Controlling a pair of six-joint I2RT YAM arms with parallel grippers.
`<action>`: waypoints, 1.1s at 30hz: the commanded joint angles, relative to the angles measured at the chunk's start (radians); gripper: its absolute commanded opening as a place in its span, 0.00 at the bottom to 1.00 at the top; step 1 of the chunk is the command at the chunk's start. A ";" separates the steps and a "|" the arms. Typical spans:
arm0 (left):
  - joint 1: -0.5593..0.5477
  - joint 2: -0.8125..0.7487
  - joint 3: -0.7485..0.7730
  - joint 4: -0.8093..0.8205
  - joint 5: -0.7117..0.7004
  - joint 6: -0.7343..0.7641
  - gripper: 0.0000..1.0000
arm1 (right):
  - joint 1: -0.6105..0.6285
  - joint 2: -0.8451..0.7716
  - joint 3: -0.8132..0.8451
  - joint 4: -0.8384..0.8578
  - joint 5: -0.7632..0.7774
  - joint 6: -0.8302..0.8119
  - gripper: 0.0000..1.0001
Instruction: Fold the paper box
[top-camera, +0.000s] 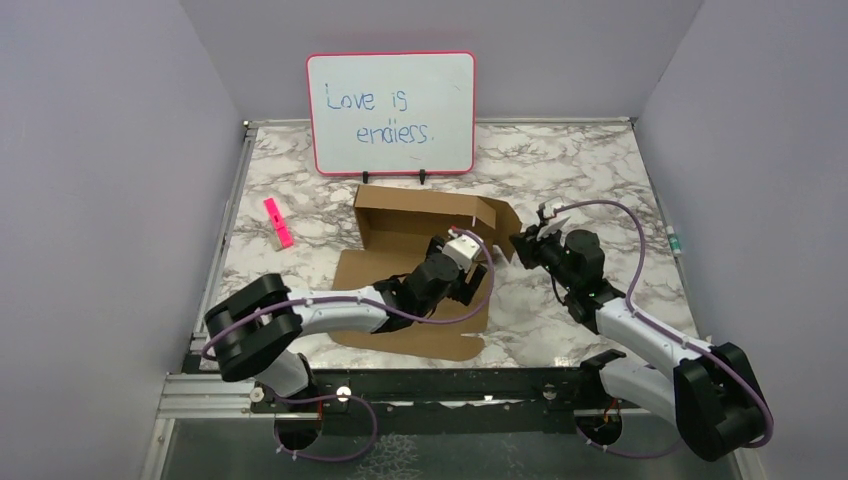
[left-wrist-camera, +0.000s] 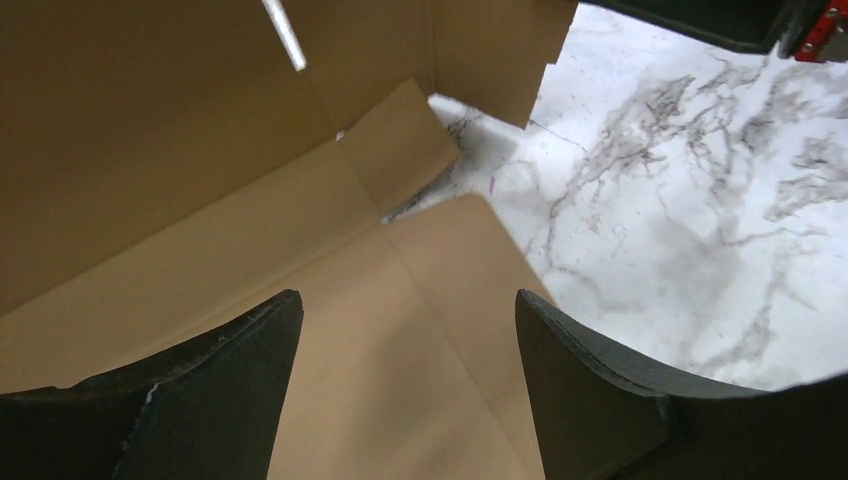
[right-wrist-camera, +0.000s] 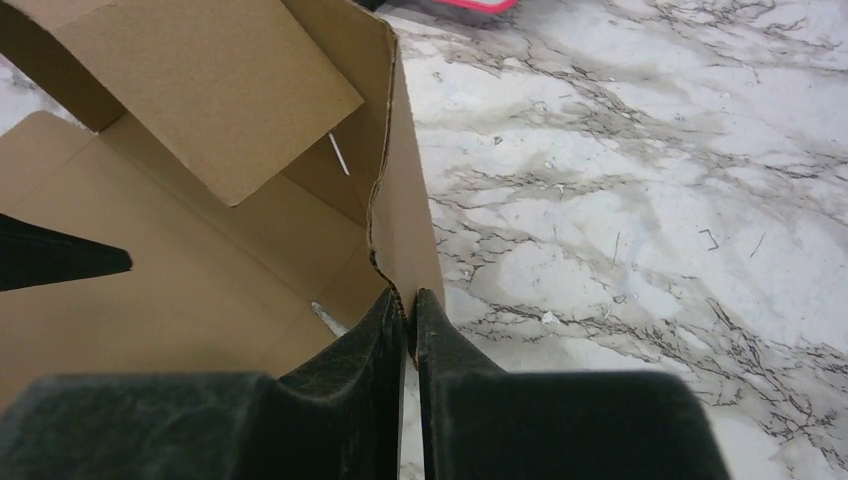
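Note:
The paper box (top-camera: 410, 235) is a brown cardboard die-cut sheet in mid-table, its back and right walls raised, its front panel (top-camera: 360, 300) flat toward me. My left gripper (top-camera: 470, 262) rests over the box floor (left-wrist-camera: 400, 330), jaws open with only cardboard showing between the fingers. My right gripper (top-camera: 518, 243) is shut on the upper edge of the raised right wall (right-wrist-camera: 405, 225); in the right wrist view the two fingers (right-wrist-camera: 380, 340) pinch that thin edge (right-wrist-camera: 408, 300). A folded-in flap (right-wrist-camera: 215, 90) leans over the box interior.
A pink-framed whiteboard (top-camera: 391, 112) reading "Love is endless." stands at the back. A pink marker (top-camera: 279, 222) lies on the marble table (top-camera: 600, 170) left of the box. Purple walls enclose left, right and back.

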 joint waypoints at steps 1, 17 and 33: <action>-0.030 0.120 0.077 0.148 -0.134 0.100 0.80 | -0.003 0.013 0.005 0.020 -0.058 -0.021 0.12; -0.051 0.489 0.242 0.318 -0.334 0.186 0.79 | -0.004 -0.008 -0.004 0.027 -0.119 -0.035 0.09; -0.006 0.462 0.164 0.328 -0.449 0.070 0.55 | -0.003 -0.010 -0.008 0.033 -0.139 -0.035 0.10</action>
